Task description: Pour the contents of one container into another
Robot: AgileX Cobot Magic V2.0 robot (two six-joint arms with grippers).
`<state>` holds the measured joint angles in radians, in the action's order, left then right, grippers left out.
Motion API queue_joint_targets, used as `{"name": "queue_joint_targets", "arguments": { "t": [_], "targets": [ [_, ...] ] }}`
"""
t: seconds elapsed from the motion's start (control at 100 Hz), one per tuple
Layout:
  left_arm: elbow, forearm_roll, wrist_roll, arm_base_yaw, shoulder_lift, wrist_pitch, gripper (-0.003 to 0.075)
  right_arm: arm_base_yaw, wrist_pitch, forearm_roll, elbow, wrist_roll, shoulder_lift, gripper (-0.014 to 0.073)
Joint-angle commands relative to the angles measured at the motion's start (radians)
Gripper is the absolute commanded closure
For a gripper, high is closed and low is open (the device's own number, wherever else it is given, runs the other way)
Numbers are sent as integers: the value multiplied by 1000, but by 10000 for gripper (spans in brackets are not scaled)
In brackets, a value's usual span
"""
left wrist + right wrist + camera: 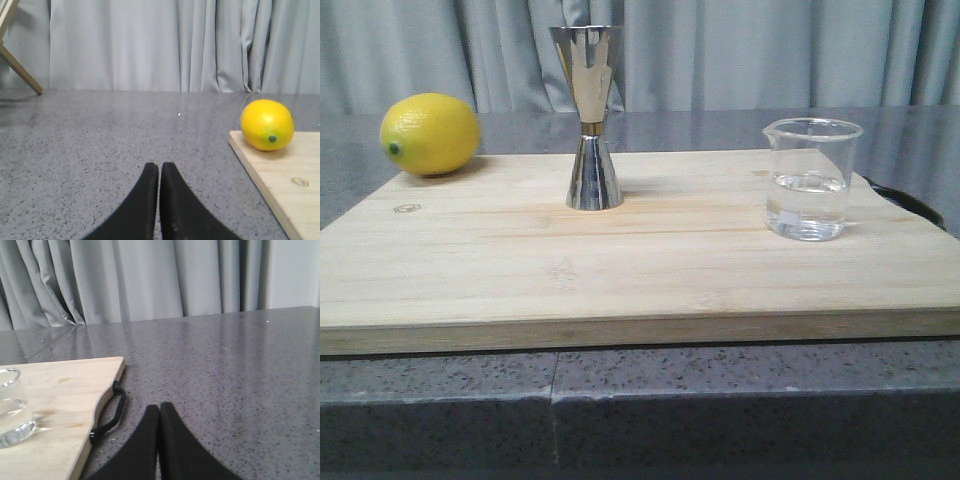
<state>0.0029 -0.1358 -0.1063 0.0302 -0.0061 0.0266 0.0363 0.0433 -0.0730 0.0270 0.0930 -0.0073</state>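
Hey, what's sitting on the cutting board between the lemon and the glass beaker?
In the front view, the steel jigger stands upright between the lemon and the beaker; the rest of that stretch of the board is bare wood.

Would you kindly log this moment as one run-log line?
stage: pour not begun | left gripper: shut, empty | right gripper: shut, empty | beaker: upright, holds clear liquid | jigger: upright | both on board
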Motion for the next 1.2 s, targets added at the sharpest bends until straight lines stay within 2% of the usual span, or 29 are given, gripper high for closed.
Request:
{"name": "queue_joint_targets", "arguments": {
  "t": [0.0,0.12,0.25,0.43,0.56,0.74,0.87,1.19],
  "targets": [
    [-16,-43,1,-3,-25,-104,739,-5,-81,36,-7,-2,-23,665],
    [-65,-80,1,-3,-25,-90,739,-5,-38,39,-70,-2,-13,665],
    [-156,-80,1,-3,-11,-10,739,-5,48,28,-178,-3,20,665],
    [-327,-33,-13,-3,80,119,739,-5,202,22,-349,-80,121,665],
    [-430,-4,-13,-3,173,141,739,-5,282,15,-472,-84,222,665],
    [-518,-2,-13,-3,255,127,739,-5,274,10,-574,-84,313,665],
    [-517,-2,-13,-3,269,104,739,-5,229,10,-577,-84,316,665],
    [-517,-4,-13,-3,269,106,739,-5,229,10,-577,-84,316,665]
  ]
}}
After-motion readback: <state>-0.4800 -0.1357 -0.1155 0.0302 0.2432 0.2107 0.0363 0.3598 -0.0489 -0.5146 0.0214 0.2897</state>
